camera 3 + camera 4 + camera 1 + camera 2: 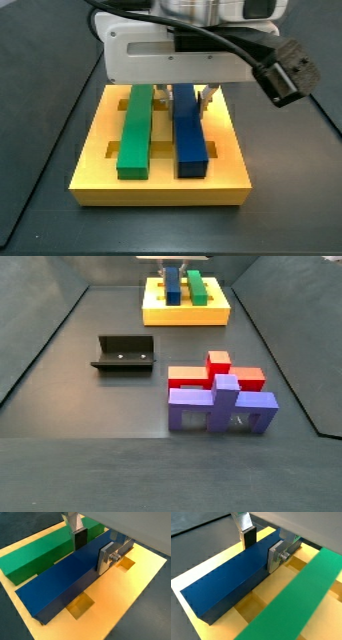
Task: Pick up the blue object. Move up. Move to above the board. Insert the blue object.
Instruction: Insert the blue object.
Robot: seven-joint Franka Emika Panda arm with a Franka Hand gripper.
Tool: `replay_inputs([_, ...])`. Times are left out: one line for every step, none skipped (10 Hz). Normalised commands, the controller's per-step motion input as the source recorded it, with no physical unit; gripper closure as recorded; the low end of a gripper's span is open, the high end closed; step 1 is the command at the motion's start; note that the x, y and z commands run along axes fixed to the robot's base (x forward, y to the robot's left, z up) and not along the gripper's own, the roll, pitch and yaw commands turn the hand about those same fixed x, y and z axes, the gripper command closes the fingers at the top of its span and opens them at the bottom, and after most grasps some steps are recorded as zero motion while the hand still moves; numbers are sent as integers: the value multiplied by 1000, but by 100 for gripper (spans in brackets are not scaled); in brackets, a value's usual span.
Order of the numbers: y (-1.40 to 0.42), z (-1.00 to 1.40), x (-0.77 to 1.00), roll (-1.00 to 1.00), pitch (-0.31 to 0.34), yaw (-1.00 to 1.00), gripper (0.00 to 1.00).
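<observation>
The blue object [60, 577] is a long dark blue bar lying across the slots of the yellow board [127, 597]. It also shows in a wrist view [231, 582] and in both side views [190, 135] [173, 289]. My gripper [92, 547] straddles the bar's middle, with one finger on each long side. The jaws stand shut on the bar. My gripper also shows in a side view [189, 100], low over the board [160, 185].
A green bar [135, 130] lies beside the blue one. The dark fixture [123, 354] stands on the floor away from the board. A red piece [214, 371] and purple-blue pieces [221, 406] stand together beside it.
</observation>
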Motion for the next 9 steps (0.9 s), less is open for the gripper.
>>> replay_inputs([-23,-46,-177,17,-33,-80,100])
replay_inputs([0,-114,-97,20,0,-126,100])
replay_inputs([0,-129,-180,59,0,-123,100])
replay_inputs([0,-171,-191,41,-10,-100,100])
replay_inputs([-46,-280,-31,0,-23,-80,100])
replay_inputs([0,-394,0,0,-27,-60,100])
replay_inputs([0,-403,0,0,-51,-60,100])
replay_inputs([0,-191,0,4,0,-23,100])
replay_inputs([0,0,0,0,0,0,100])
